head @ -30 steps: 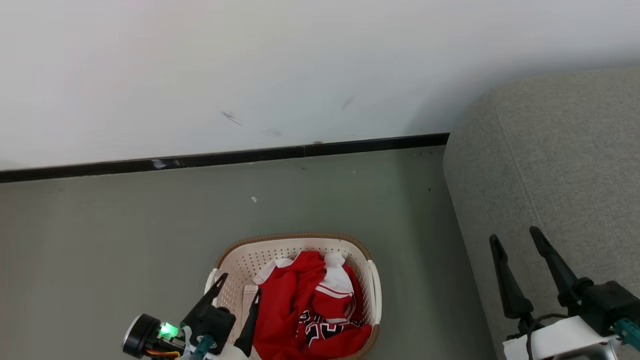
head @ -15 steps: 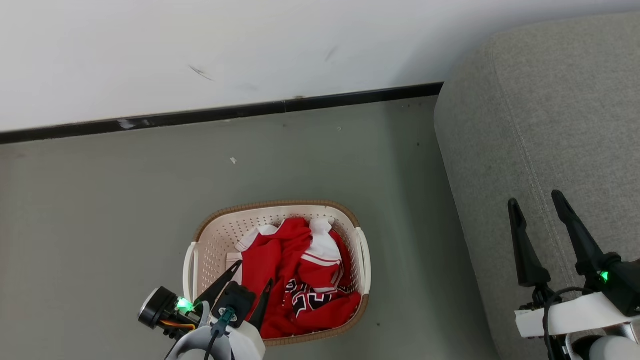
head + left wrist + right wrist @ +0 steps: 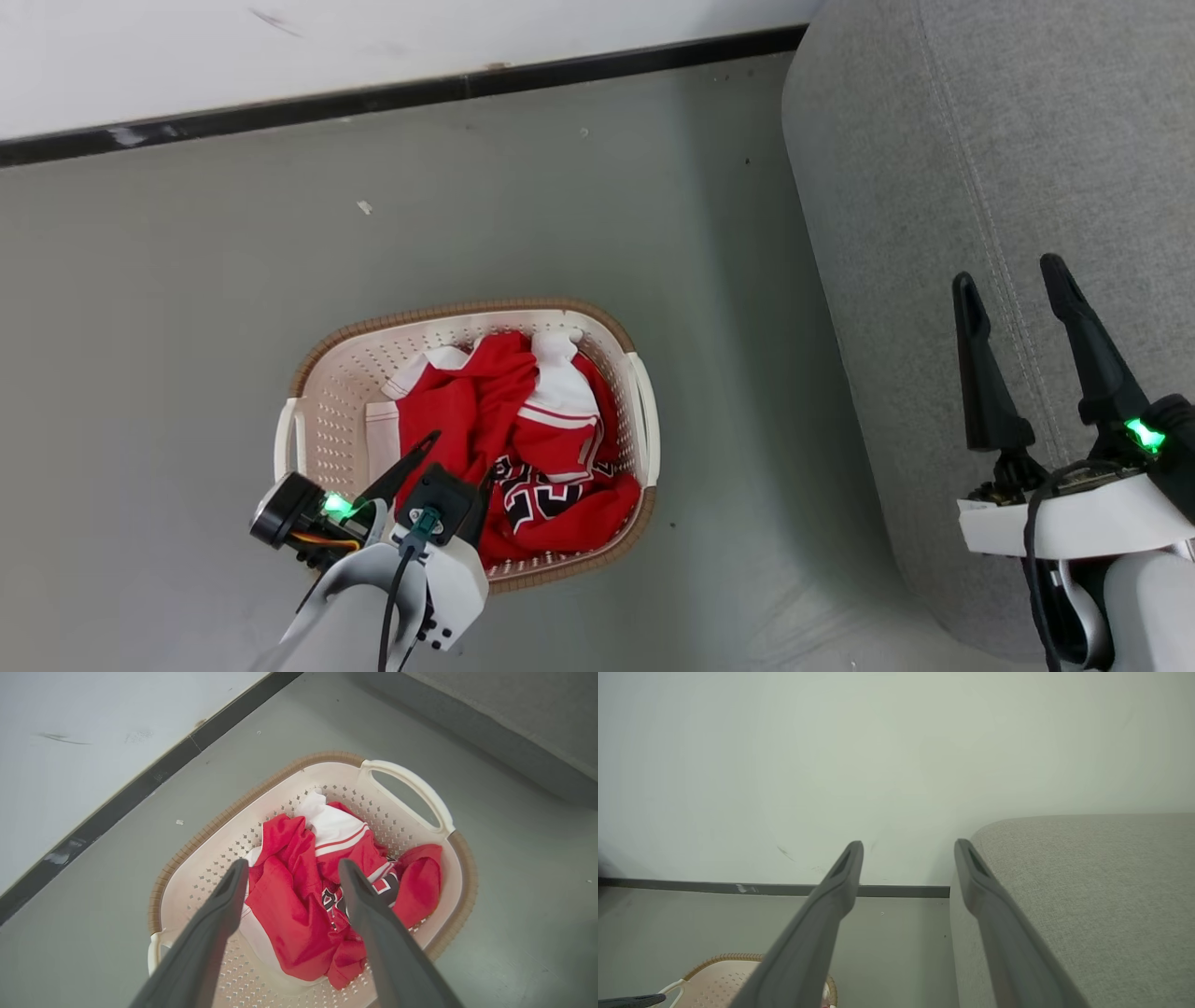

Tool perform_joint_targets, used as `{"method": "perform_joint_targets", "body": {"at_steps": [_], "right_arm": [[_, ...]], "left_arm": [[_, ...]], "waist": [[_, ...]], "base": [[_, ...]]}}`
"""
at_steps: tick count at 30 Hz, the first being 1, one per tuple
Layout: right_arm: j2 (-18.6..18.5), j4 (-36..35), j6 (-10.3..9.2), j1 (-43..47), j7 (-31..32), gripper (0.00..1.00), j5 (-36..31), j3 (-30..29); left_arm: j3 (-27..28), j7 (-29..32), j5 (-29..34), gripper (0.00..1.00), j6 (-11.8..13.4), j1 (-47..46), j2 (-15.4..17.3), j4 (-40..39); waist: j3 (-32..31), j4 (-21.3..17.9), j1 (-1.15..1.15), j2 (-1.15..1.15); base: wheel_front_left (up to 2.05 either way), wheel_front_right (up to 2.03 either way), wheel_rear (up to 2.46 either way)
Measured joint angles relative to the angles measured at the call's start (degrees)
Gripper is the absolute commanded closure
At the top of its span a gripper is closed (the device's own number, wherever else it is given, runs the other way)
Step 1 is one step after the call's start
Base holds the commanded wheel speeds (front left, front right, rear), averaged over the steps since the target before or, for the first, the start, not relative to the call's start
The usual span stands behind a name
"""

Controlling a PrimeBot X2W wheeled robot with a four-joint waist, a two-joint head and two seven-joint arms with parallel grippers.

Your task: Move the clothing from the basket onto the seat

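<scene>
Nearly on the pile: left arm poised over the basket

Left gripper (image 3: 460,455) hung at 7 o'clock of the head view, fingers spread wide and empty. Its tips were above the clothing (image 3: 476,401); I could not tell whether they touched it. All the clothing lay in the basket (image 3: 448,311), a red-and-white heap bunched toward its 3 o'clock side, with bare perforated base at 9 o'clock. Seat (image 3: 934,140) ran from 1 to 4 o'clock, with no garment on the part in view. Right gripper (image 3: 1008,273) hovered over the seat's edge at 3 o'clock, equally wide and empty.

Step in hand, by my reading, was the reach for a first garment. It would go best by dropping straight onto the raised red fold between the tips, deep enough to pinch cloth rather than skim it. The fingers should stay off the basket wall and close fully before lifting.

Against a second back, the head camera had tipped down, so the wall shrank and the basket rose in view. That was no move of the basket. Left gripper had come from the basket's 9 o'clock wall in over the heap. Both grippers stayed wide.
</scene>
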Motion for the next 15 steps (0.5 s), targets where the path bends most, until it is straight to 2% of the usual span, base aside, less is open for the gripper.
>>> {"method": "perform_joint_targets", "body": {"at_steps": [15], "right_arm": [[-0.04, -1.15, 0.00, -7.45, -0.01, 0.00, 1.82, 1.36]], "left_arm": [[0.05, 0.00, 0.77, 0.00, 0.58, -8.35, -0.29, 7.36]], "waist": [[10.47, -4.30, 0.00, 0.00]], "base": [[0.00, 0.00, 0.00]]}}
